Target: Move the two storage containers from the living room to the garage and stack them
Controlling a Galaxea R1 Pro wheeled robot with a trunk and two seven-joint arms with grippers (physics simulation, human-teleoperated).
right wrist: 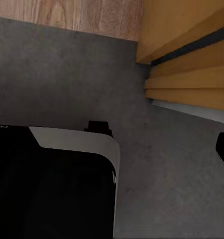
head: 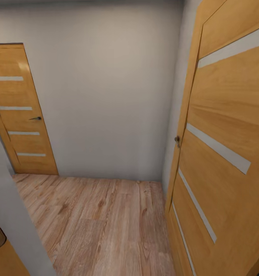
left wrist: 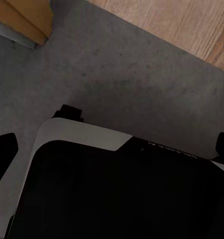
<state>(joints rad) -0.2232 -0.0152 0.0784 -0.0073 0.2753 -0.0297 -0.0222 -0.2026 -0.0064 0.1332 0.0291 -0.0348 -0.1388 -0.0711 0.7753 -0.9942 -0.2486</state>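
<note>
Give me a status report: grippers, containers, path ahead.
Grippers: state unreadable in both wrist views. Base on grey concrete floor at the wood-plank threshold. Ahead: small hallway, open door close on right, closed door far left.

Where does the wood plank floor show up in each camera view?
Head view: wood floor across the lower middle, between the two doors.
Left wrist view: strip at, bordering grey concrete.
Right wrist view: strip at.
Shared landmark: the right door, also at.
</note>
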